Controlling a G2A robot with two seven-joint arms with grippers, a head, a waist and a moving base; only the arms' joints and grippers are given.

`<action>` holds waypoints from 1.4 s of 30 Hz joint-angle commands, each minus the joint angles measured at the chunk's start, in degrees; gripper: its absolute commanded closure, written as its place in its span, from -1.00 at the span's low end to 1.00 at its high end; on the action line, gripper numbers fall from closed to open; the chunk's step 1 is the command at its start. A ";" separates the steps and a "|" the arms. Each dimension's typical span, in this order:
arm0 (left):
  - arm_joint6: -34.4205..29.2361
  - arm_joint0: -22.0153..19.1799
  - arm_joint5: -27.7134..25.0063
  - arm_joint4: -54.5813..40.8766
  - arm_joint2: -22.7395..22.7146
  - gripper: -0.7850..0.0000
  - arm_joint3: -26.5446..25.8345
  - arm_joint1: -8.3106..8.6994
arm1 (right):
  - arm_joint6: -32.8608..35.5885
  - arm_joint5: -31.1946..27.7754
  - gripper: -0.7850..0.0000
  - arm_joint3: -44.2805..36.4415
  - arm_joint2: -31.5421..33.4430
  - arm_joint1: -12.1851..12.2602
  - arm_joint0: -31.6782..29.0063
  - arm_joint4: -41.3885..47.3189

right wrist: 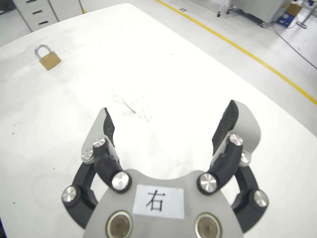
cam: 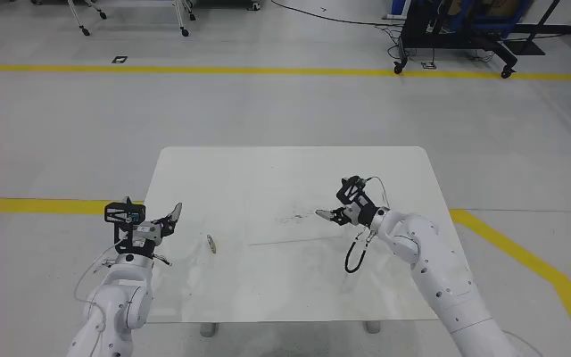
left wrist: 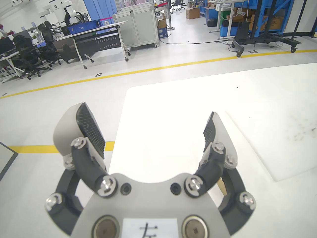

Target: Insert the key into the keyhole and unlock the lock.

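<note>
A small brass padlock (right wrist: 49, 60) with a silver shackle lies on the white table (cam: 268, 178), in its front-left part (cam: 211, 243). My right gripper (right wrist: 168, 107) hovers open and empty over the table's middle right (cam: 330, 215), well apart from the padlock. Just ahead of it a thin dark sliver (right wrist: 129, 107) lies among scuff marks; I cannot tell whether it is the key. My left gripper (left wrist: 148, 110) is open and empty at the table's left edge (cam: 168, 221), a short way left of the padlock.
A thin white sheet (left wrist: 272, 144) lies flat on the table's centre, its edge faintly visible (cam: 285, 241). Dark scuffs (cam: 293, 217) mark the surface near the right gripper. Bare floor with a yellow line (cam: 268, 70) surrounds the table.
</note>
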 commanded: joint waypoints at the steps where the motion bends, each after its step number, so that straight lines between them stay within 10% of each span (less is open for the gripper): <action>1: 0.00 0.00 0.00 0.00 0.00 -1.00 0.00 0.00 | -0.62 -6.04 -1.00 3.82 -2.40 -0.42 2.95 2.10; 8: 0.00 0.00 0.00 0.00 0.00 -1.00 0.00 0.00 | -2.78 -21.48 -1.00 14.46 -8.73 -1.51 10.90 2.86; 12: 0.00 0.00 0.00 0.00 0.00 -1.00 0.00 0.00 | -3.16 -20.51 -0.22 19.04 -12.14 -2.40 14.54 0.46; 21: 0.00 0.00 0.00 0.00 0.00 -1.00 0.00 0.00 | -7.89 -12.73 0.04 23.61 -18.99 -4.43 19.06 -10.73; 24: 0.00 0.00 0.00 0.00 0.00 -1.00 0.00 0.00 | -9.09 -10.84 0.51 25.80 -20.75 -5.22 20.23 -12.12; 33: 0.00 0.00 0.00 0.00 0.00 -1.00 0.00 0.00 | -11.27 -8.65 0.37 30.50 -24.04 -6.98 23.05 -14.06; 37: 0.00 0.00 0.00 0.00 0.00 -1.00 0.00 0.00 | -12.32 -8.39 0.97 31.77 -24.95 -7.51 23.88 -14.66; 42: 0.00 0.00 0.00 0.00 0.00 -1.00 0.00 0.00 | -14.86 -8.23 1.00 32.05 -25.38 -7.50 24.08 -16.24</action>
